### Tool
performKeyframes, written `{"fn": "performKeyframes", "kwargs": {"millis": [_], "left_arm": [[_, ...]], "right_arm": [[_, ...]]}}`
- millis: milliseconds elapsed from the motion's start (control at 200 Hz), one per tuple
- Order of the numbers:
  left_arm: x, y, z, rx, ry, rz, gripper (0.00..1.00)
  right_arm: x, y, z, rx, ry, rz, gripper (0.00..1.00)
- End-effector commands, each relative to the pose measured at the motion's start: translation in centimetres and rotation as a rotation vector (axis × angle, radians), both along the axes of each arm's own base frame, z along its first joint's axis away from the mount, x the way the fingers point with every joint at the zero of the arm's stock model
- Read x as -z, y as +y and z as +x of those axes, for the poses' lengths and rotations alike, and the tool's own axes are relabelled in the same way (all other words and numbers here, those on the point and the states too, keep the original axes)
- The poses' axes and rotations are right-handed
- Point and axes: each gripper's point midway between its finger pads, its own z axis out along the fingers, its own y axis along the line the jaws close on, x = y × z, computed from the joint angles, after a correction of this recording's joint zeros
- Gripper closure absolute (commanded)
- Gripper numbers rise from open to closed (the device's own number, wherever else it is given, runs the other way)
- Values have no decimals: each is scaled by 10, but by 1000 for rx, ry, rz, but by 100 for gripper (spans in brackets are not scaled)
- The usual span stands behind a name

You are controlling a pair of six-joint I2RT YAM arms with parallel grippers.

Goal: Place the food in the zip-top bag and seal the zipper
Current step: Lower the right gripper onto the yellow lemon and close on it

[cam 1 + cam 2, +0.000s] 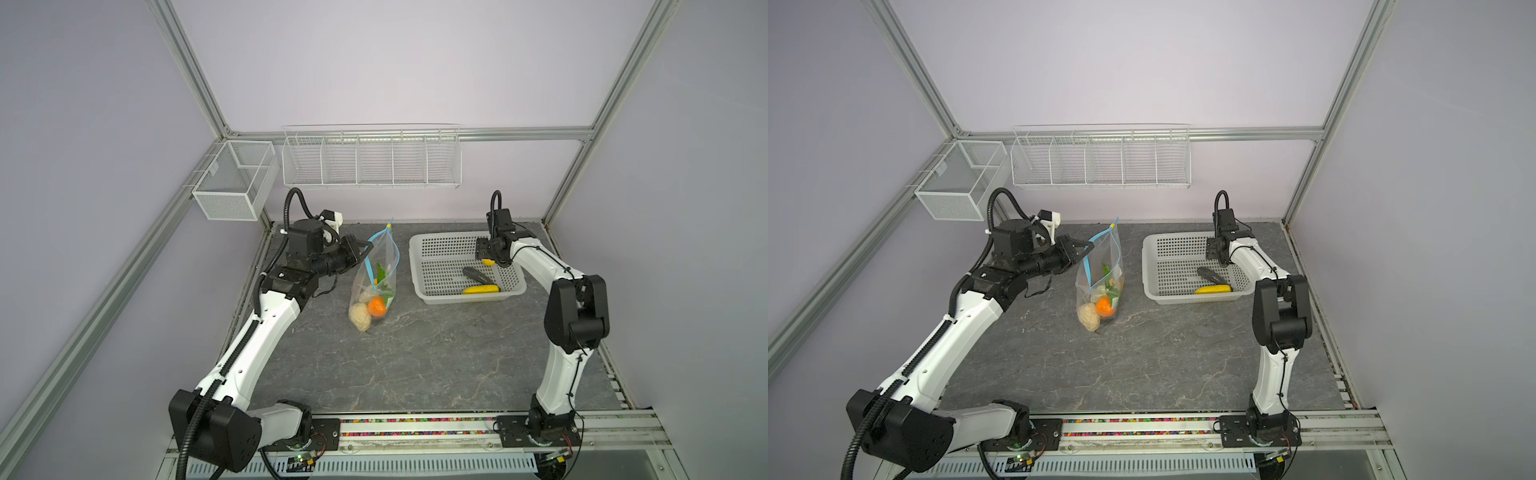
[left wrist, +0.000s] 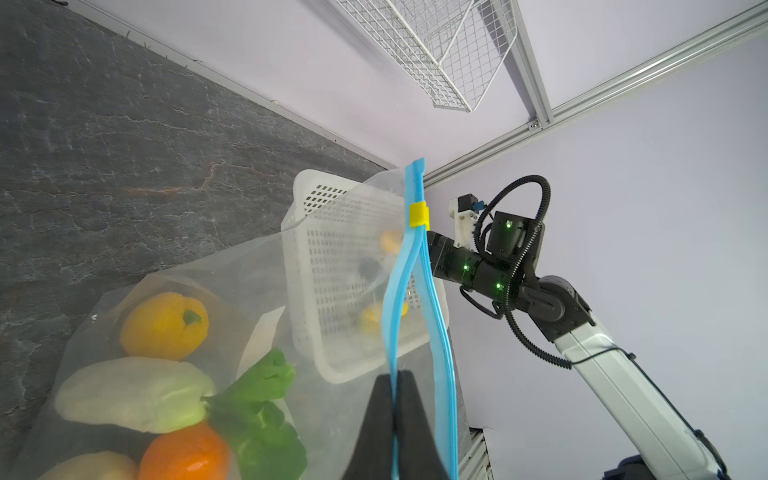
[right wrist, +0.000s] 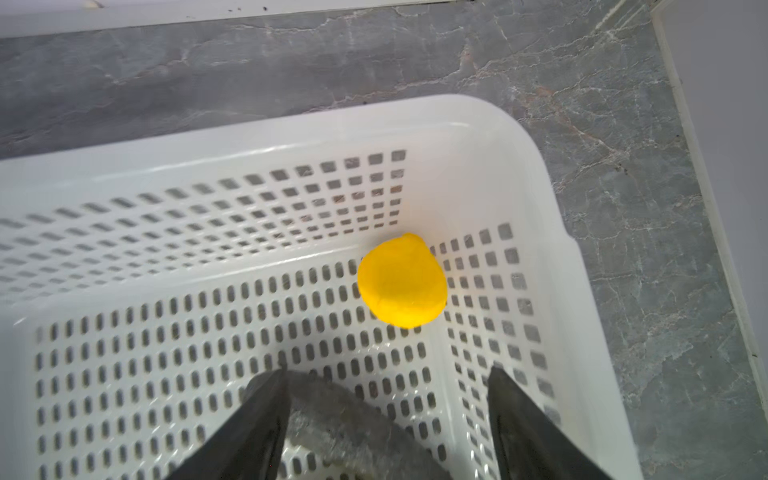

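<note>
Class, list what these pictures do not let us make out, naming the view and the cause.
- Dark piece, right wrist view: ends hidden by fingers of the right pincer and the bottom edge.
- Lemon, in a top view: partly hidden behind that pincer.
- Basket contents, left wrist view: blurred through the zip-top bag.
- Beige ball, left wrist view: cut off at the bottom edge.

Soft, even, bright light falls from above, and shadows on the desk (image 1: 415, 353) are faint. Both top views look stretched toward their edges. Glare streaks the basket (image 3: 415, 120) rim. The right tool (image 3: 387, 373) is blurred, close to the lens.
</note>
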Motion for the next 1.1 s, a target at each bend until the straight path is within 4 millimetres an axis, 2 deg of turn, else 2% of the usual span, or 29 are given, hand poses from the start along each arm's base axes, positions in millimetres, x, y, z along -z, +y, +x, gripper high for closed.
{"fn": "performKeyframes", "kwargs": {"millis": [0,200,360,690,785,1000,1095], "left_arm": [[-7,1,5,-9,-39,34,100],[7,2,13,-30,-5,49,100],[9,-1,16,-24,-5,29,100],[13,0,18,-28,-7,19,100],[15,-2,19,-20,-1,17,100],[10,-1,18,-21,-3,12,100],[11,-2,16,-17,1,5,100]], "right_arm": [[9,-2,12,-21,26,-30,24],[30,-5,28,-11,95,-41,24],[50,-2,25,1,155,-17,25],[74,-2,28,-13,227,-33,24],[82,2,27,-21,239,-15,28],[73,2,32,-17,209,-12,45],[67,3,33,-23,194,-7,48]]}}
